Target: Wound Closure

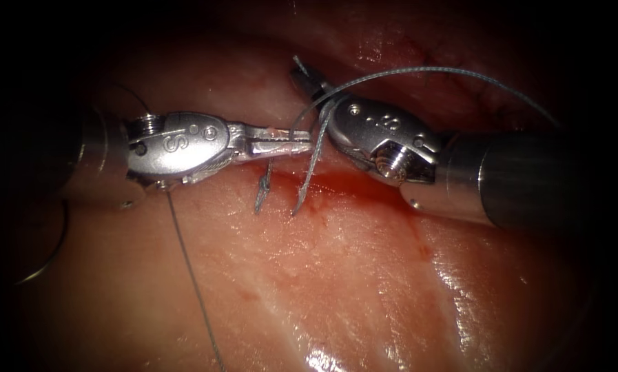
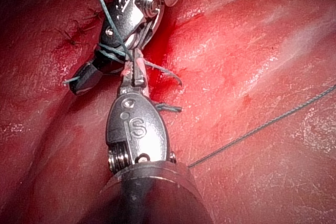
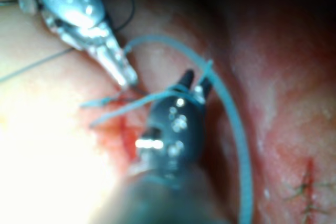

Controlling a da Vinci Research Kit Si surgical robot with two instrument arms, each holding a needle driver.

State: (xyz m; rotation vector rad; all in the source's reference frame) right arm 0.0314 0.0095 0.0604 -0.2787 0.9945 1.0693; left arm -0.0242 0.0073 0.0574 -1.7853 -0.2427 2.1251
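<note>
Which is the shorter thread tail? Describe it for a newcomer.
Find the left tool lying over the cut in the tissue. Two thread tails hang below its tip: the shorter tail is the one nearer its shaft, beside the longer tail climbing to the right tool.

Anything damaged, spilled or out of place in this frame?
Nothing damaged. Red fluid pools along the cut beside two short grey thread tails. Grey thread is wrapped around the right arm's silver claw; the left arm's claw meets it there.
</note>
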